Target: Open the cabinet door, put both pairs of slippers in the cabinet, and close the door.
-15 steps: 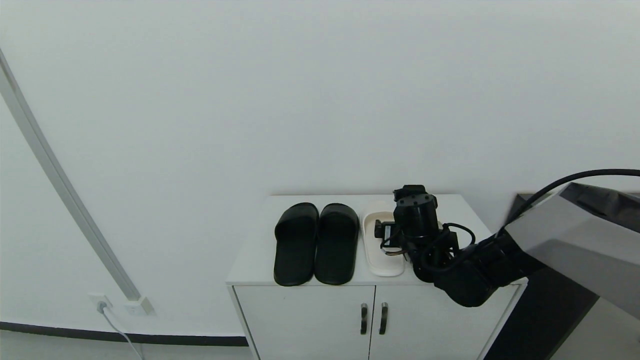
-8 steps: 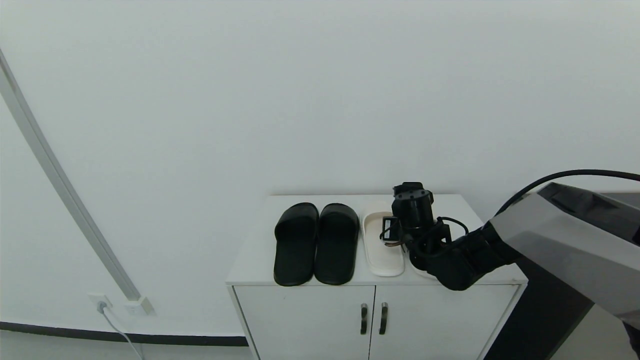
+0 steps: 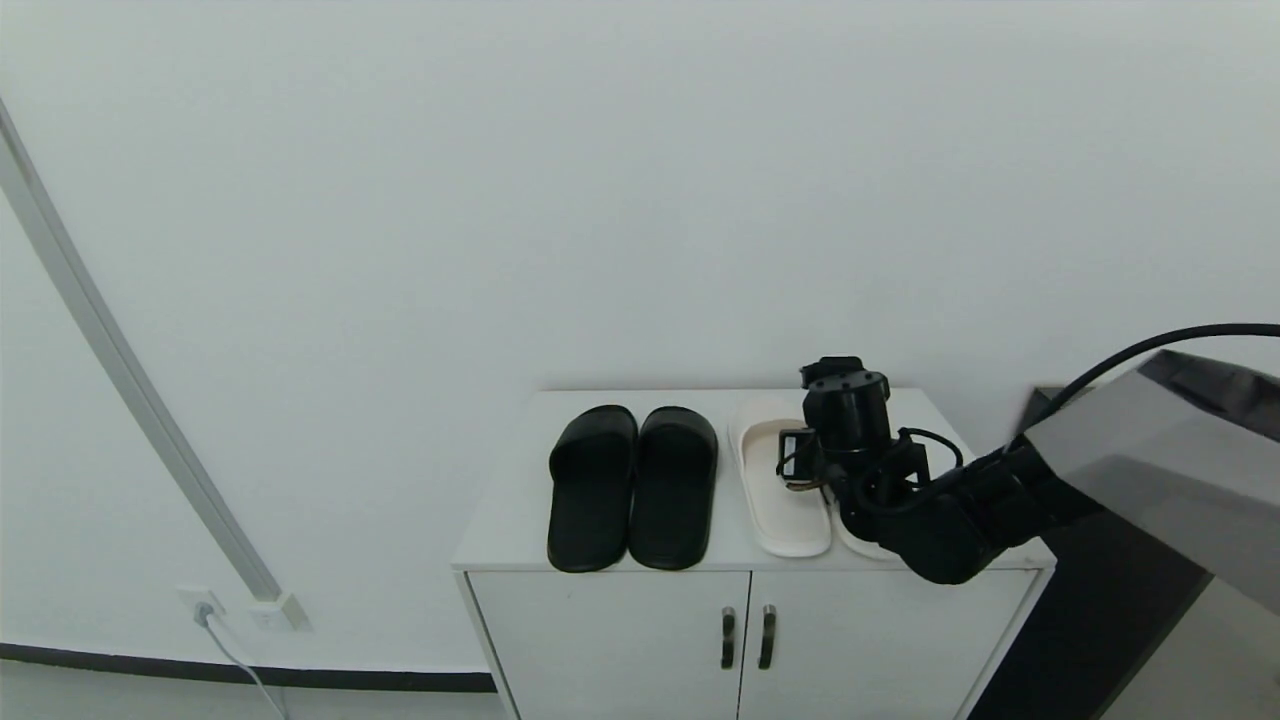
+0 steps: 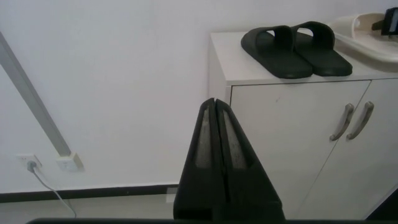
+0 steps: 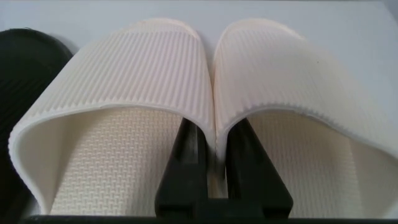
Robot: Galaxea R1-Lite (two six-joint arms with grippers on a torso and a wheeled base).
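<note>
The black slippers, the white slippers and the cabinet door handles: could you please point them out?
black slippers (image 3: 594,442), head view, strap of the left one
white slippers (image 5: 143,68), right wrist view, ribbed strap
door handles (image 3: 728,637), head view, left handle's middle

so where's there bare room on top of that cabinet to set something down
Barest is the strip of cabinet top between its left edge and the black slippers, plus a narrow band behind them by the wall. The right half is crowded: white slippers with the right gripper set inside them.
</note>
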